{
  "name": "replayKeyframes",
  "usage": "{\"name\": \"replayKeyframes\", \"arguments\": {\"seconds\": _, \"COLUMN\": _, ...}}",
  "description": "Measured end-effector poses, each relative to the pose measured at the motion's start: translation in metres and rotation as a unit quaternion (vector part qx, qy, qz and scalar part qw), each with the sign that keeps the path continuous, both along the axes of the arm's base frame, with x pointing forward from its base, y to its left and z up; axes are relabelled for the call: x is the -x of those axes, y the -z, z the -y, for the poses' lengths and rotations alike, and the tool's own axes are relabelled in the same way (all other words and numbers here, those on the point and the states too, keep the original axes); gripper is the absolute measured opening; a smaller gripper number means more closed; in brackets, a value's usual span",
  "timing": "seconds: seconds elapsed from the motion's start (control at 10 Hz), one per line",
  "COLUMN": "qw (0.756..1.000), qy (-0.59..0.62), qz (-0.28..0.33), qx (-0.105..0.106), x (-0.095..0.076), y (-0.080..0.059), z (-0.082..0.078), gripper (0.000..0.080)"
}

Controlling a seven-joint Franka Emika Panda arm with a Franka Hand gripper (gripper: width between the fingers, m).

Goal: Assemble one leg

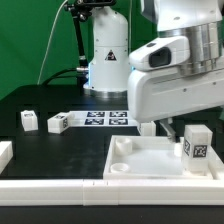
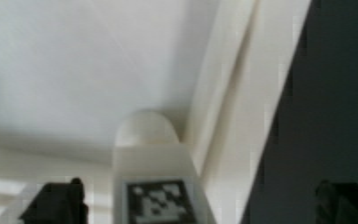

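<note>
- Because the leg (image 2: pixel 153 165) sits off-centre between the jaws, just beside the near finger (image 2: pixel 55 203) and well apart from the far finger (image 2: pixel 348 203), closing from this pose would probably bring the near finger into contact first. That contact could push or tip the leg.
- Cause: the gripper (image 2: pixel 202 203) is offset sideways from the leg. A shift that centres the leg is judged necessary before closing.
- Second hazard: the leg stands near the rim (image 2: pixel 229 90) of the tray (image 2: pixel 69 80). The far finger hangs over the black table (image 2: pixel 327 90), outside that rim.
- If lowered as it stands, the far finger could meet the rim wall on closing. The rim would then block the grasp or drag the tray.
- Jaw state: wide apart, holding nothing. No finger appears to touch the leg.
- Leg location: in the lower right of the exterior view, the leg (image 1: pixel 196 145) stands on the tray (image 1: pixel 140 165) with its tag facing the camera. It shows just below the gripper (image 1: pixel 163 127).
- Fingertip height above the leg cannot be told from either view.
</note>
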State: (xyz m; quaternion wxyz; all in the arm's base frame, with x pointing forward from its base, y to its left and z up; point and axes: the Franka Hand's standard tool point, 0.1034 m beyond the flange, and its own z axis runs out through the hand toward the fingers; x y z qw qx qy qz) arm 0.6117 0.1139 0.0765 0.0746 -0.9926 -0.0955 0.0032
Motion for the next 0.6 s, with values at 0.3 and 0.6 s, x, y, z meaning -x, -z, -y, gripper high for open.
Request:
{"name": "replayKeyframes", "arguments": {"seconds": 0.3, "qw": 1.0, "qy": -0.008, "qz": 0.003, "qx": -0.001, "x": -0.0081, "y": -0.0001, "z": 0.0058, "gripper": 0.0649}}
{"name": "replayKeyframes", "arguments": {"seconds": 0.6, "qw": 0.998, "qy": 0.056, "qz": -0.016, "qx": 0.017, "x": -0.0089, "y": -0.0036, "z": 0.0008, "gripper": 0.0649}}
